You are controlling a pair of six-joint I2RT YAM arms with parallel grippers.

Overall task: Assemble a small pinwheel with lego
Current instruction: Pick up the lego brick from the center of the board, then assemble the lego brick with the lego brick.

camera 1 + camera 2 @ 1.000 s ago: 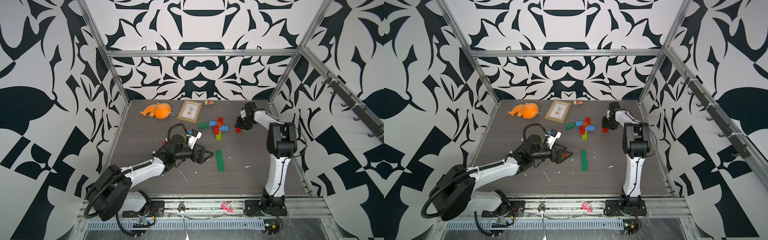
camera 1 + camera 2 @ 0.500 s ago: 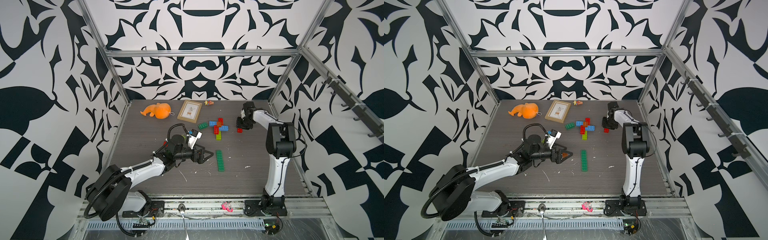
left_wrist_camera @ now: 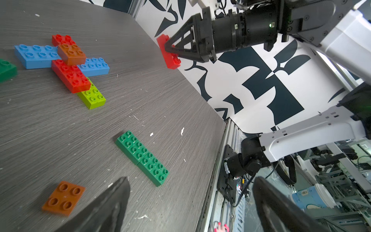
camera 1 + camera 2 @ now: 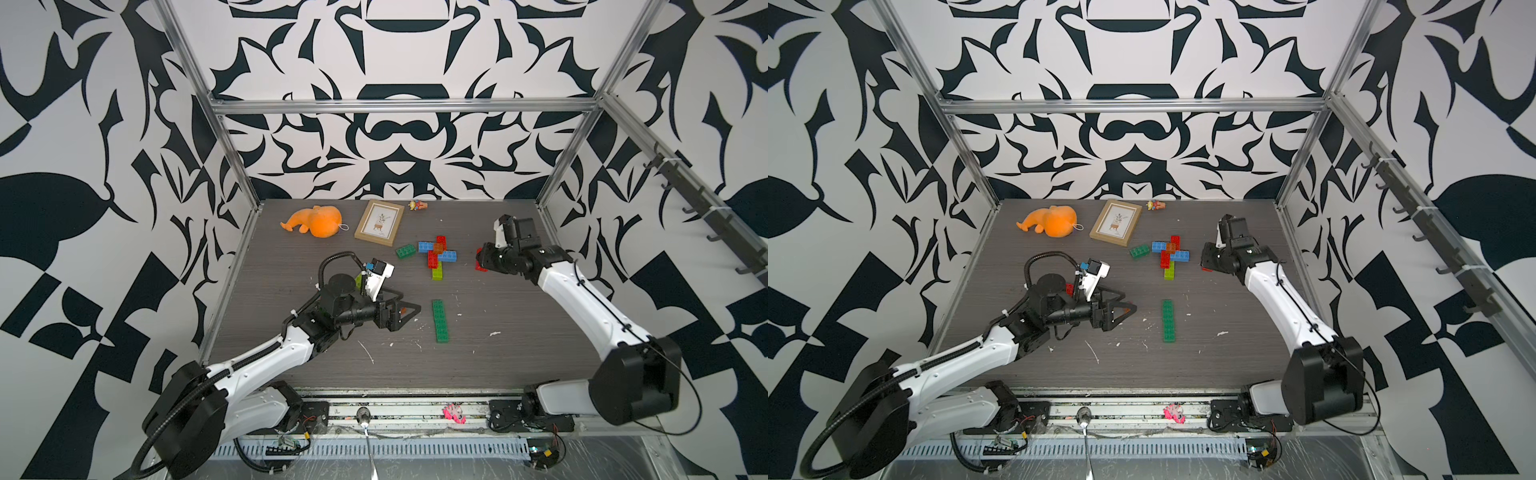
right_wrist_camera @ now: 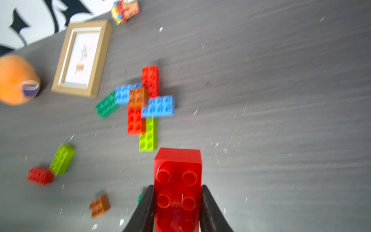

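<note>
The part-built lego pinwheel (image 4: 437,253) lies flat at the back middle: blue, red and lime bricks crossed under an orange-brown square (image 3: 71,53). To its right, my right gripper (image 5: 177,187) is shut on a red brick (image 5: 177,172), which it holds well above the table (image 4: 481,266). My left gripper (image 3: 191,180) hovers open and empty near the table's middle (image 4: 409,305). An orange-brown square brick (image 3: 63,197) lies by its fingertips. Two dark green bricks (image 4: 439,321) lie end to end just right of it. Another dark green brick (image 4: 405,251) sits left of the pinwheel.
An orange plush toy (image 4: 318,221), a wooden picture frame (image 4: 379,224) and a small figurine (image 4: 417,205) lie along the back wall. A loose lime brick (image 5: 61,159) and a red brick (image 5: 40,175) sit behind the left arm. White scraps dot the table.
My right gripper has tightened on the red brick and lifted it well off the table; its wrist view is blurred by motion. The left arm has shifted slightly.
</note>
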